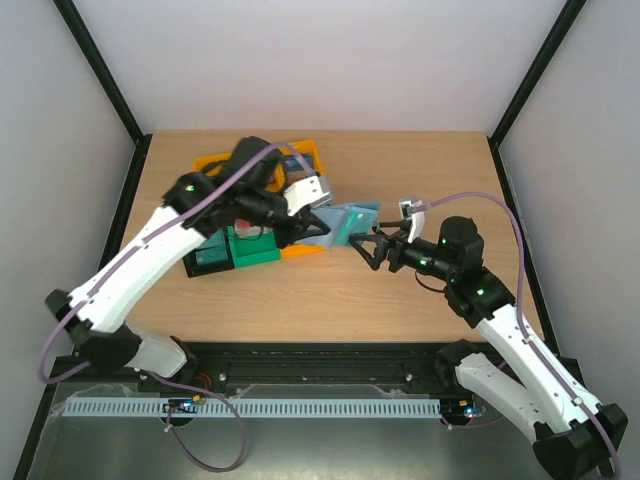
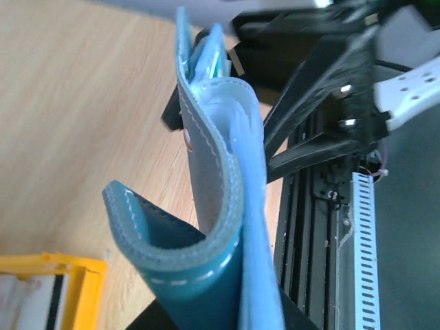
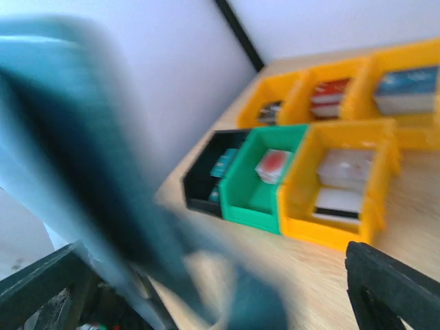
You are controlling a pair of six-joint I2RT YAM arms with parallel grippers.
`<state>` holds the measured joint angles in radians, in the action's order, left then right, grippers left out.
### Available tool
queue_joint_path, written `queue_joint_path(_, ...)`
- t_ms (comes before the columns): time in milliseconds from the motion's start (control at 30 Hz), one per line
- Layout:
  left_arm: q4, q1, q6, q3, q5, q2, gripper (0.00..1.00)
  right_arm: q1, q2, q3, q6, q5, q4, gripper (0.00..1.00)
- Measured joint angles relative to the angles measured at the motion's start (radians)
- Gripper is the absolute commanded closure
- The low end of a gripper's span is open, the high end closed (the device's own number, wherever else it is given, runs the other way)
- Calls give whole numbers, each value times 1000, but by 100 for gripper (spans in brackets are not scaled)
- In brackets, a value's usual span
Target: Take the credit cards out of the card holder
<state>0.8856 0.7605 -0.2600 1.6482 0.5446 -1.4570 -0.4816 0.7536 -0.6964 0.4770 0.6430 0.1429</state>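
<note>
The teal card holder [image 1: 352, 220] hangs above the table's middle with my left gripper [image 1: 316, 228] shut on its left end. In the left wrist view the card holder [image 2: 213, 206] stands folded open, pale blue sleeves inside, and thin card edges [image 2: 218, 56] peek from its far end. My right gripper [image 1: 366, 246] is open at the holder's right end. In the right wrist view the blurred holder [image 3: 89, 165] lies against the left finger [image 3: 41, 282], far from the right finger [image 3: 392, 289]. More credit cards lie in the bins, among them a red-and-white one [image 3: 273, 165].
A row of bins stands at the back left: black [image 1: 205, 262], green [image 1: 255, 250] and orange [image 1: 305, 158]. The right wrist view shows a black bin [image 3: 206, 182], a green bin [image 3: 265, 199] and yellow bins [image 3: 344, 206] with cards inside.
</note>
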Motion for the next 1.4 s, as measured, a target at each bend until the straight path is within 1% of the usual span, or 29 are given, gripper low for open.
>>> queue_joint_path(67,68,-1,-63,69,19,39,98,0,-5,-15,-24,74,-42,1)
queue_joint_path(167,146,-1,-129,126,41,64,98,0,2,-32,-41,174,-105,1)
queue_joint_path(200,168,-1,-147,138,49,63,98,0,7,-37,-43,200,-120,4)
queue_joint_path(233,188,0,-162,150,57,58,98,0,15,-42,-43,235,-138,9)
queue_joint_path(333,235,-1,-198,183,85,34,98,0,47,-55,-40,323,-190,48)
queue_joint_path(400,256,-1,-213,200,101,20,98,0,65,-61,-27,378,-217,76)
queue_joint_path(433,262,-2,-219,205,107,17,98,0,70,-62,-23,397,-229,89)
queue_joint_path(467,267,-2,-225,206,112,16,98,0,71,-62,-21,418,-240,97)
queue_joint_path(533,275,-3,-230,211,110,16,98,0,64,-62,-16,455,-262,98)
queue_joint_path(567,274,-6,-229,212,109,16,94,-2,57,-62,-17,463,-267,98)
queue_joint_path(633,254,-15,-214,214,106,16,76,-2,38,-62,-18,459,-270,98)
queue_joint_path(667,242,-21,-202,213,101,17,63,-2,29,-62,-19,452,-269,98)
queue_joint_path(700,221,-26,-179,208,93,18,53,-2,22,-62,-20,440,-269,98)
queue_joint_path(800,145,-94,-102,162,22,34,36,-2,15,-64,-27,368,-243,98)
queue_joint_path(833,121,-127,-72,142,-10,38,32,0,22,-67,-33,330,-220,98)
queue_joint_path(867,93,-164,-41,120,-43,41,30,2,38,-76,-39,280,-182,98)
queue_joint_path(933,40,-237,8,77,-109,44,29,2,80,-104,-47,174,-115,98)
queue_joint_path(1000,-10,-296,45,30,-195,45,29,2,156,-152,-50,31,-18,98)
queue_joint_path(1033,-31,-317,60,5,-238,46,32,2,193,-175,-48,-31,22,98)
queue_joint_path(1067,-40,-323,67,-10,-260,47,37,2,236,-199,-47,-98,71,98)
queue_joint_path(1100,-50,-323,72,-28,-272,50,42,2,257,-218,-45,-158,115,98)
queue_joint_path(1133,-54,-319,79,-41,-270,53,45,0,316,-232,-41,-209,153,98)
queue_joint_path(1200,-54,-299,79,-58,-230,59,50,-9,361,-243,-31,-278,207,98)
queue_joint_path(1267,-45,-263,69,-62,-145,62,51,-40,383,-251,-22,-319,245,98)
queue_joint_path(1333,-42,-221,66,-62,-47,62,51,-72,386,-263,-21,-319,254,98)
queue_joint_path(1400,-42,-185,73,-62,50,58,52,-97,386,-275,-21,-280,237,98)
